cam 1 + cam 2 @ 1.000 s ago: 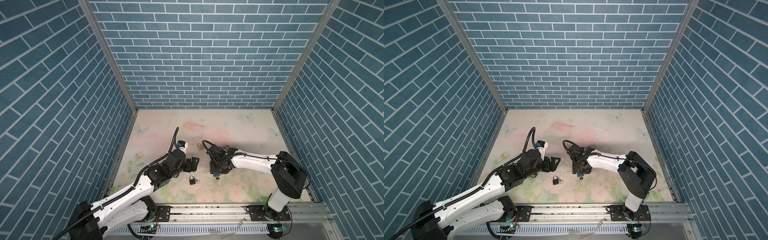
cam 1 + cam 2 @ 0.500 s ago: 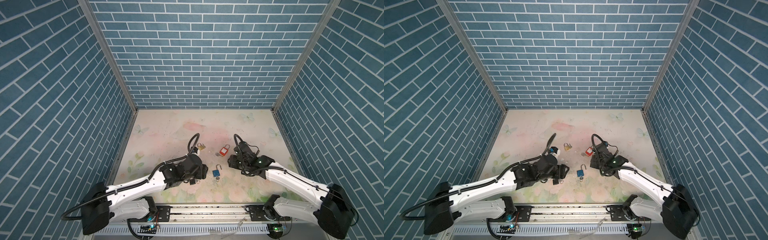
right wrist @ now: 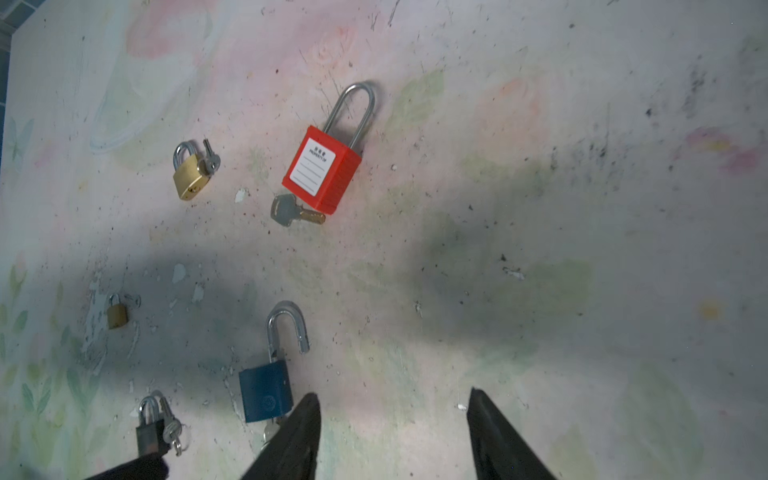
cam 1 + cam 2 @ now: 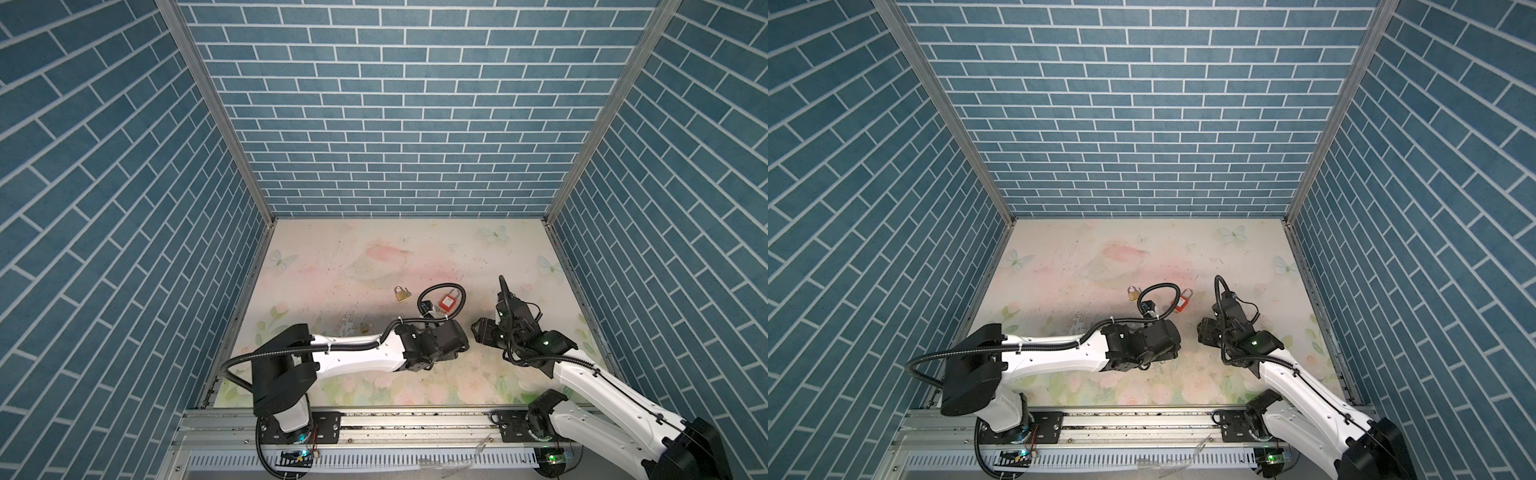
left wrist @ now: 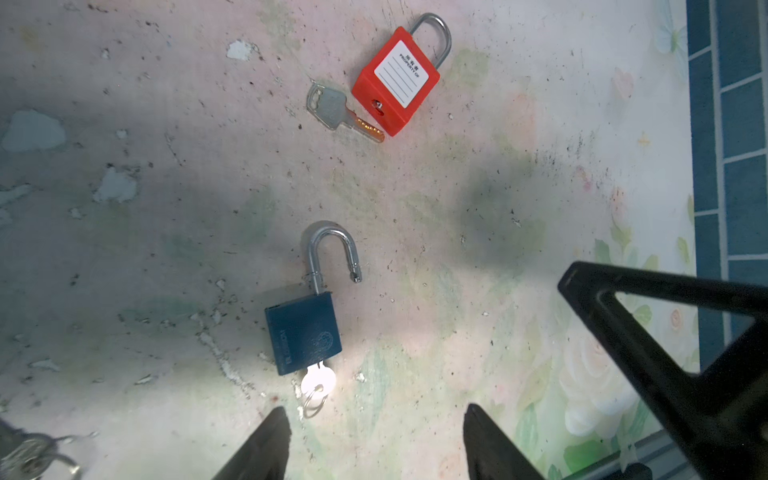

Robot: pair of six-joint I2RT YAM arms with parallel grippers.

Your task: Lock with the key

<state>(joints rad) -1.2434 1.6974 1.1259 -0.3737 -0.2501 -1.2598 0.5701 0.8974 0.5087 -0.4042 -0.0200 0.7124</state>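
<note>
Blue padlock (image 5: pixel 302 332) lies flat on the table (image 5: pixel 498 208) near the red padlock (image 5: pixel 395 81), shackle open, key (image 5: pixel 318 380) in its base. Left end effector (image 5: pixel 375 409) has moved in at the key end, jaws apart and empty. Right end effector (image 3: pixel 393 392) has backed off, also open and empty. Locking appears still outstanding.

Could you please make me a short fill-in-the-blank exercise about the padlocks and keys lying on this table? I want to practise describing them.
1. The shackle of the blue padlock is ____.
2. The shackle of the red padlock is ____.
3. The key with the ring is inserted in the ____ padlock.
4. The left gripper has its fingers apart and holds ____.

Missing words: open; closed; blue; nothing.
</note>
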